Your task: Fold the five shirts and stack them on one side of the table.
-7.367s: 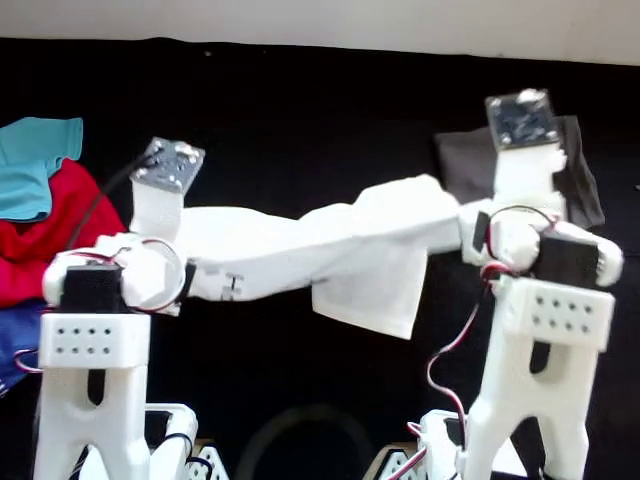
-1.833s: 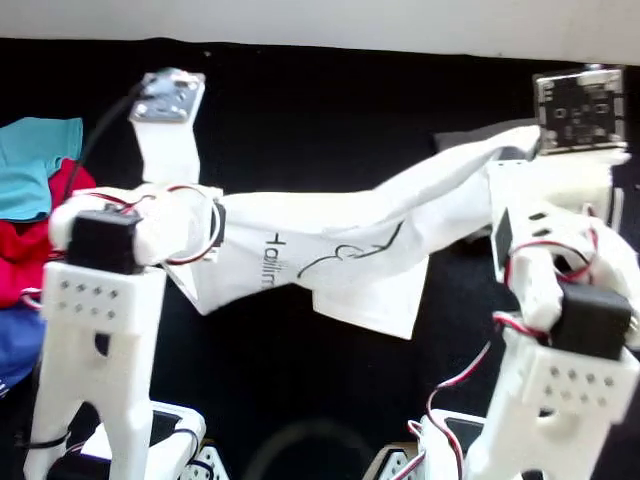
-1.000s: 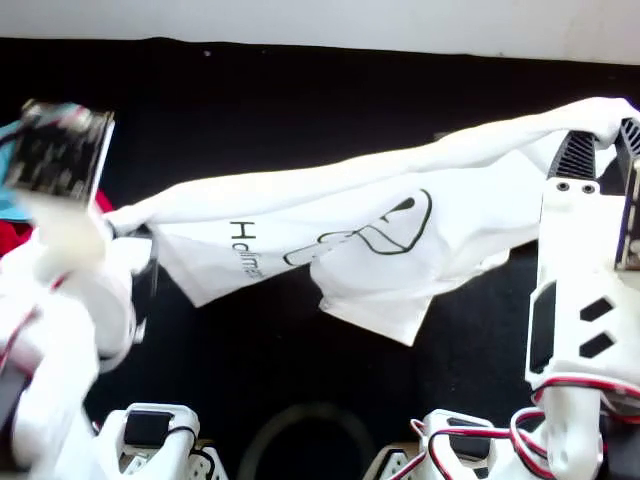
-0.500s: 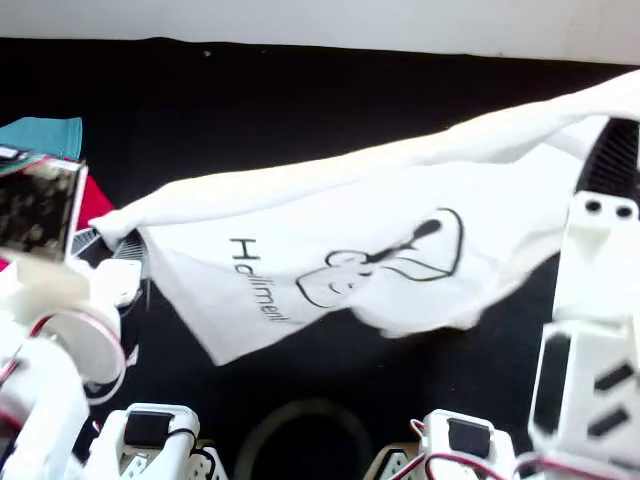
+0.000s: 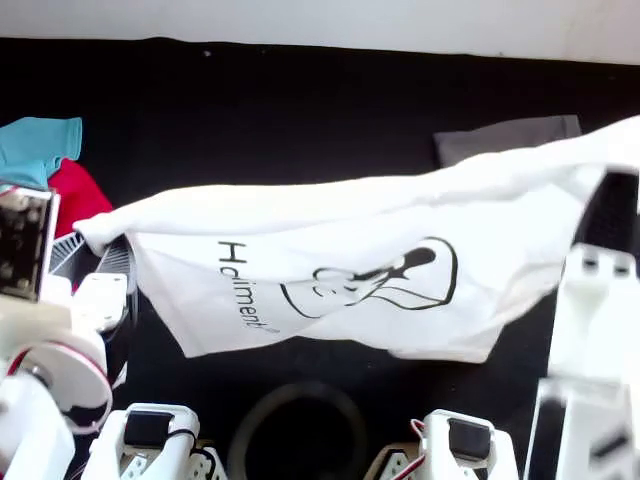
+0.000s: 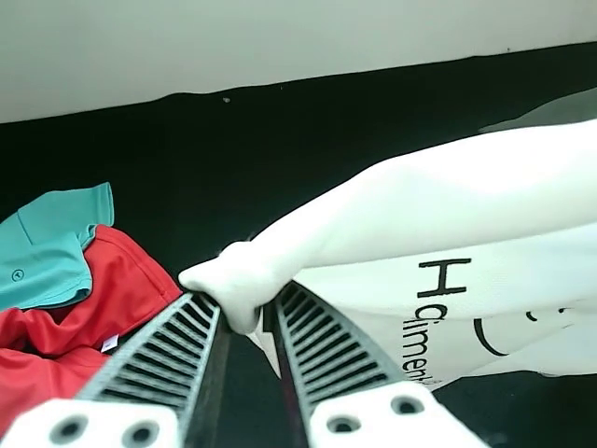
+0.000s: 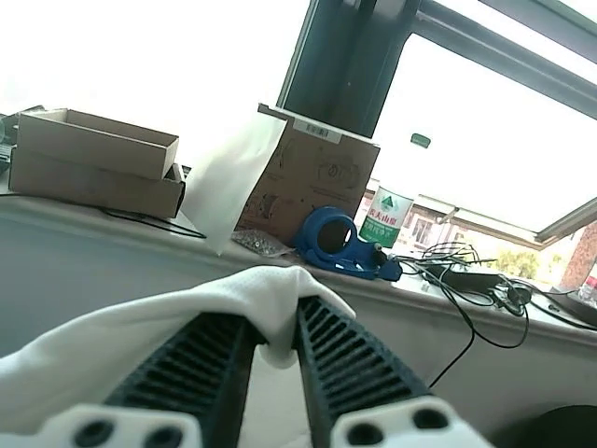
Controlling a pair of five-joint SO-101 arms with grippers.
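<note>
A white shirt (image 5: 360, 270) with a black drawing and lettering hangs stretched in the air over the black table (image 5: 300, 120). My left gripper (image 6: 244, 313) is shut on one bunched corner of the white shirt (image 6: 438, 215), at the left in the high view (image 5: 100, 245). My right gripper (image 7: 272, 341) is shut on the opposite corner of the white shirt (image 7: 140, 336), lifted high at the right edge. A teal shirt (image 5: 35, 150) lies on a red shirt (image 5: 75, 190) at the table's left. A dark grey shirt (image 5: 505, 140) lies at the back right.
In the left wrist view the teal shirt (image 6: 51, 252) and red shirt (image 6: 89, 317) sit heaped beside my left gripper. Both arm bases (image 5: 150, 440) stand at the near edge. Behind the raised right gripper, a ledge holds cardboard boxes (image 7: 93, 159), a blue object (image 7: 340, 243) and a bottle (image 7: 384, 219).
Both arms have lifted the white shirt off the table and pulled it apart. It went from a bunched roll to a spread sheet with the print facing the high camera.
</note>
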